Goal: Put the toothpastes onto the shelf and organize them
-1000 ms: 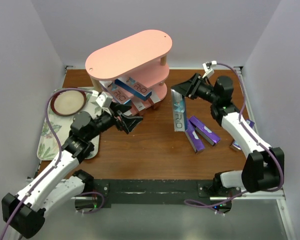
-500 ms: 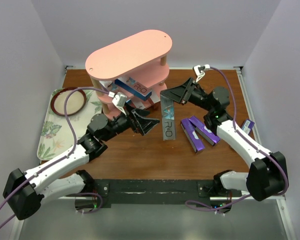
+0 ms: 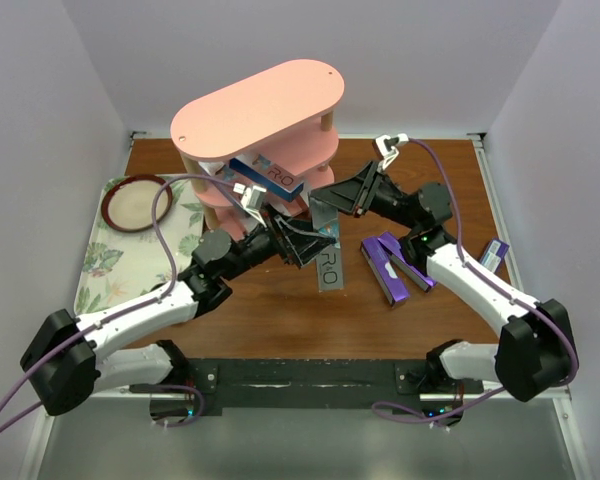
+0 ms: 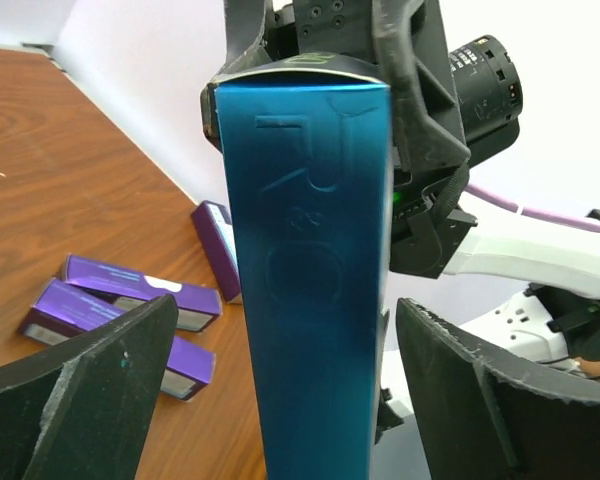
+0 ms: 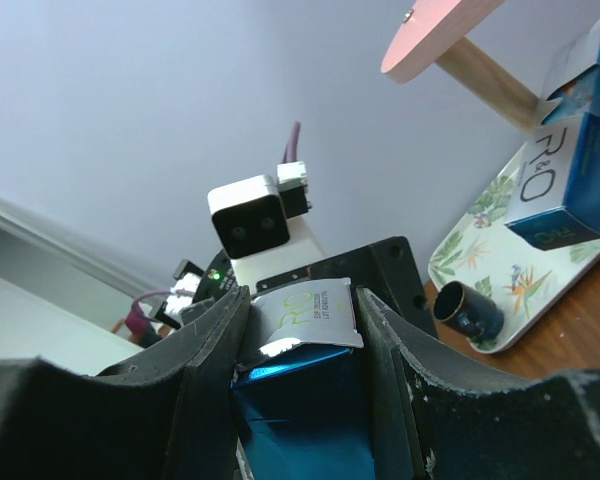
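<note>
- Both arms have swung in toward the table centre since a second ago — the right gripper [image 3: 322,197] now brings the teal toothpaste box [image 3: 328,262] just in front of the pink shelf [image 3: 250,105].
- Right gripper is clamped on the box's upper end; the box hangs roughly upright, and whether its lower end touches the table [image 3: 280,320] I cannot tell.
- Left gripper [image 3: 302,240] is spread wide, its fingers [image 4: 80,400] on both sides of the box with gaps showing — no contact.
- Another blue box [image 3: 270,174] lies on the shelf's middle tier.
- Two purple boxes [image 3: 395,265] lie side by side on the table, right of the held box.
- Floral tray [image 3: 105,265] sits at far left.
</note>
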`<act>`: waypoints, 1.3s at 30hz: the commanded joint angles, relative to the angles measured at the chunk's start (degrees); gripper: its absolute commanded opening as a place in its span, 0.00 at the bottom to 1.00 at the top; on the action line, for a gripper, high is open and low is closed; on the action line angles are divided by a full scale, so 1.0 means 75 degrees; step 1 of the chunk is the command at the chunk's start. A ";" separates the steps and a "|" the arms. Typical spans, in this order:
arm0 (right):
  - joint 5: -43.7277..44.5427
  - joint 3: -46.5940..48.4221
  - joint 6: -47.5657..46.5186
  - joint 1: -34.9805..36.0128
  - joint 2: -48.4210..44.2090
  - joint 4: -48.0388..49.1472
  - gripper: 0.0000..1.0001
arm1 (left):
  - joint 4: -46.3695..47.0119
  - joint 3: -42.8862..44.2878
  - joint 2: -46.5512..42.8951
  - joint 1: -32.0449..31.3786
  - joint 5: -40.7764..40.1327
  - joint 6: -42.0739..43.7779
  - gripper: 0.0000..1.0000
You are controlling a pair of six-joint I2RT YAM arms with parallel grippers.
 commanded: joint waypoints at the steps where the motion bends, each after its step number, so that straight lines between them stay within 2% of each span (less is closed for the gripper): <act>1: 0.0101 0.0089 0.0289 0.0195 0.0108 0.0670 0.24 | 0.0964 -0.0014 0.0202 -0.0125 0.0210 -0.0451 0.91; 11: 0.0077 0.0265 0.0230 0.0406 0.0401 0.0577 0.27 | 0.1339 -0.0072 0.0355 -0.0277 0.0445 -0.0791 0.65; 12: 0.0066 0.0265 0.0219 0.0418 0.0413 0.0541 0.27 | 0.1374 -0.0084 0.0355 -0.0289 0.0468 -0.0849 0.58; 17: 0.0042 0.0323 0.0043 0.0430 0.0437 0.0284 0.31 | 0.1527 -0.0189 0.0343 -0.0289 0.0457 -0.1002 0.46; 20: 0.0019 0.0382 -0.0085 0.0430 0.0437 0.0073 0.42 | 0.1597 -0.0306 0.0273 -0.0289 0.0363 -0.1119 0.40; 21: -0.0004 0.0405 -0.0133 0.0418 0.0425 0.0003 0.53 | 0.1620 -0.0353 0.0261 -0.0289 0.0282 -0.1142 0.38; 22: -0.0028 0.0475 -0.0284 0.0430 0.0425 -0.0091 0.58 | 0.1621 -0.0377 0.0203 -0.0289 0.0246 -0.1143 0.37; 25: -0.0156 0.0778 -0.0914 0.0441 0.0367 -0.0816 0.80 | 0.1586 -0.0482 0.0039 -0.0289 0.0070 -0.1143 0.36; 26: -0.0203 0.0920 -0.1197 0.0430 0.0343 -0.1619 0.89 | 0.1528 -0.0505 -0.0008 -0.0289 0.0035 -0.1131 0.36; 28: -0.0065 0.1433 -0.2270 0.0441 0.0191 -0.2665 0.96 | 0.1422 -0.0588 -0.0183 -0.0301 -0.0141 -0.1073 0.36; 29: 0.0029 0.1622 -0.2649 0.0430 0.0133 -0.3737 0.98 | 0.1329 -0.0611 -0.0242 -0.0289 -0.0211 -0.1038 0.36; 31: 0.0263 0.2206 -0.3712 0.0418 -0.0054 -0.4728 0.99 | 0.1246 -0.0716 -0.0441 -0.0289 -0.0457 -0.0991 0.37; 32: 0.0624 0.2419 -0.4090 0.0418 -0.0137 -0.5695 0.99 | 0.1188 -0.0763 -0.0500 -0.0289 -0.0562 -0.0990 0.38; 35: 0.1642 0.3053 -0.5415 0.0418 -0.0546 -0.7292 0.99 | 0.0989 -0.0881 -0.0793 -0.0289 -0.1124 -0.1060 0.38; 39: 0.2326 0.2997 -0.6273 0.0418 -0.1226 -0.7792 0.99 | 0.0485 -0.0869 -0.1086 -0.0289 -0.2106 -0.1084 0.39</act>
